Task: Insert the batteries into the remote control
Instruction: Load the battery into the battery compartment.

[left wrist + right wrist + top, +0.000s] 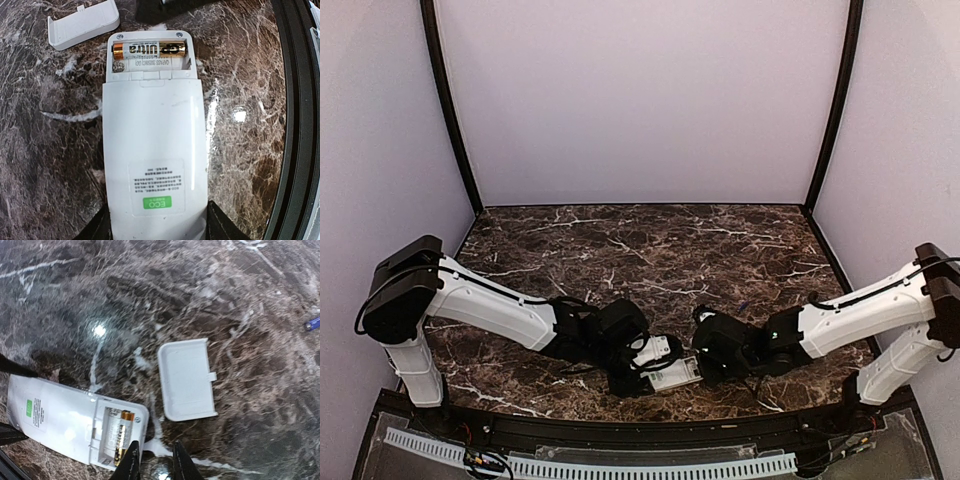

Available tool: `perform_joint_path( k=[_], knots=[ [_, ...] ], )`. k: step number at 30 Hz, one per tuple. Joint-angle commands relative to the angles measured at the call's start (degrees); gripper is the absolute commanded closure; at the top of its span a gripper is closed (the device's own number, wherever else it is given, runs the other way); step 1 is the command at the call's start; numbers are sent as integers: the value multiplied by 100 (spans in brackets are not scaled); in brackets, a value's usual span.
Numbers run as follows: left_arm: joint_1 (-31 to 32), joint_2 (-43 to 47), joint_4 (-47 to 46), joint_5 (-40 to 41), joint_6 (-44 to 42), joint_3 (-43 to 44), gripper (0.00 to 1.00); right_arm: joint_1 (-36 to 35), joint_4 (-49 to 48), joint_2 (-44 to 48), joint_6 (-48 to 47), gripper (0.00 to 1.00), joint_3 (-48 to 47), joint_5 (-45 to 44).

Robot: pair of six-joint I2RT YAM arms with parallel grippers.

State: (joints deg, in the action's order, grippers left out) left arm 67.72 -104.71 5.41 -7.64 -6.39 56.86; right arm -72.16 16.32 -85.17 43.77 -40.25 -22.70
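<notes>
- The remote control lies back-up on the marble surface, at the near edge between the two arms. Its battery compartment is open and turned toward the right arm.
- One step looks done: a seated battery, gold and black, lies lengthwise in the slot farthest from the remote's label.
- The empty slot beside it shows bare plastic and a spring at one end, so the job appears about half finished.
- A loose battery, a small blue cylinder, lies at the far right edge of the right wrist view, well apart from the remote. It is probably the one left to load.
- The cover plate rests inner face up just beside the compartment end, apart from the remote. Nothing has been closed yet.
- The left pincer has its fingers against both long sides of the remote at the label end, and seems to be clamping it steady.
- The right pincer hangs just past the compartment end, with its tips a narrow gap apart and nothing between them.
- What remains, by this reading: fetch the blue cell, seat it against the spring, and perhaps refit the cover.
</notes>
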Motion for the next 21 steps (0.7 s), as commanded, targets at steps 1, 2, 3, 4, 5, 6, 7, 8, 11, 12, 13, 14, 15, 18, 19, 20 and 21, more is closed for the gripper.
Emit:
perform_joint_path(
  k=[1,2,3,4,5,6,7,8,11,12,13,14,15,18,19,20,21],
  knots=[
    [31,-111,912,35,6,-187,90,551,619,644,-463,78,-344,344],
    [31,-107,925,39,-5,-181,88,679,677,793,-538,78,-431,411],
    [28,-109,935,42,-8,-170,87,827,745,895,-623,78,-521,506],
    [29,-111,953,47,-21,-164,84,976,875,973,-689,77,-606,595],
    [30,-111,962,51,-25,-151,80,1163,1001,1036,-745,77,-707,684],
    [30,-111,980,51,-34,-141,78,1358,1154,1083,-795,77,-795,794],
    [30,-111,984,52,-36,-129,76,1566,1320,1107,-825,77,-906,861],
    [26,-111,1000,52,-48,-126,72,1788,1502,1111,-867,76,-1008,913],
    [30,-111,1022,51,-55,-114,63,2448,1955,1000,-1025,71,-1251,940],
    [30,-109,1023,47,-51,-119,61,2694,2061,923,-1098,67,-1316,1021],
    [30,-106,1028,49,-53,-108,57,2981,2146,802,-1134,65,-1374,1168],
    [26,-103,1031,55,-50,-111,56,3251,2181,669,-1206,62,-1432,1388],
    [29,-103,1027,59,-57,-107,52,3526,2186,536,-1249,60,-1489,1571],
    [30,-88,1026,61,-64,-92,46,4105,2003,55,-1359,55,-1560,1969],
    [30,-79,1013,52,-64,-90,43,4216,1951,-123,-1354,55,-1597,2074],
    [30,-69,1005,39,-64,-81,41,4282,1912,-301,-1343,54,-1659,2133],
    [30,-63,995,37,-64,-76,39,4318,1891,-541,-1304,54,-1756,2122]
  ],
)
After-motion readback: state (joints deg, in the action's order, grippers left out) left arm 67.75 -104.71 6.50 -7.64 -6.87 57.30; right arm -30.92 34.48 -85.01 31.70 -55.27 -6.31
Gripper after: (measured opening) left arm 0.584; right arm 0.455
